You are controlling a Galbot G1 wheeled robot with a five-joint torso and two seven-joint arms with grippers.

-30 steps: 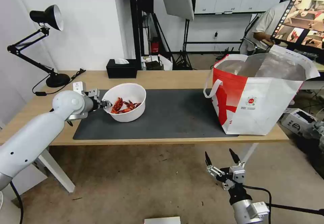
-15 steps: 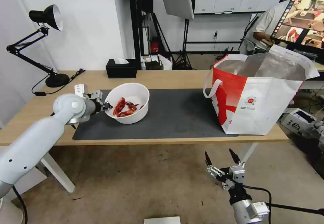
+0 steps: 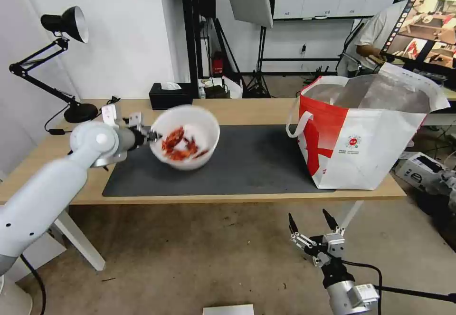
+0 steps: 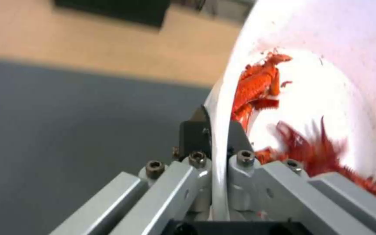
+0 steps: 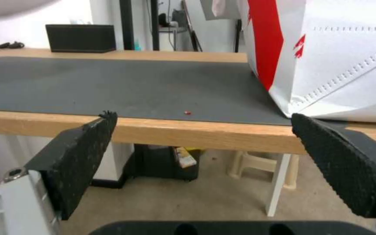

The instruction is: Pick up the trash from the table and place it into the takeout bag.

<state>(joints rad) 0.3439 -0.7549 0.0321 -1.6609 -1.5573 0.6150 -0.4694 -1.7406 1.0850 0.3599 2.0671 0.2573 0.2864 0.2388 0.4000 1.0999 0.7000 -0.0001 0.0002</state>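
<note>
White plastic is pinched between the fingers of my left gripper (image 3: 153, 137): I have the rim of the white bowl (image 3: 186, 137) clamped, one finger inside the wall and one outside, as my left wrist view shows (image 4: 217, 153). I hold the bowl clear of the dark grey mat (image 3: 237, 163), above its left part, and tipped so that its mouth faces up and back toward me. Red crayfish shells (image 3: 179, 147) lie heaped in the lower side of the bowl; from my wrist they show close against the inner wall (image 4: 262, 88).

Behind the bowl, near the far edge of the table (image 3: 247, 110), stands the black tissue box (image 3: 171, 96). To its left a black desk lamp (image 3: 66, 25) leans over the table's left end.

Toward the right of the mat stands the takeout bag (image 3: 365, 139), upright and wide open, its silver foil lining showing at the top and a white loop handle hanging on the side that faces the bowl. Bowl and bag are well apart, with bare mat between them.

My right gripper (image 3: 312, 227) is in front of the table's front edge, near the bag's end of it, fingers spread wide and holding nothing. From that wrist I see a tiny red scrap (image 5: 187, 112) on the mat near its front edge, and the bag's lower corner (image 5: 327, 65) beside it.
</note>
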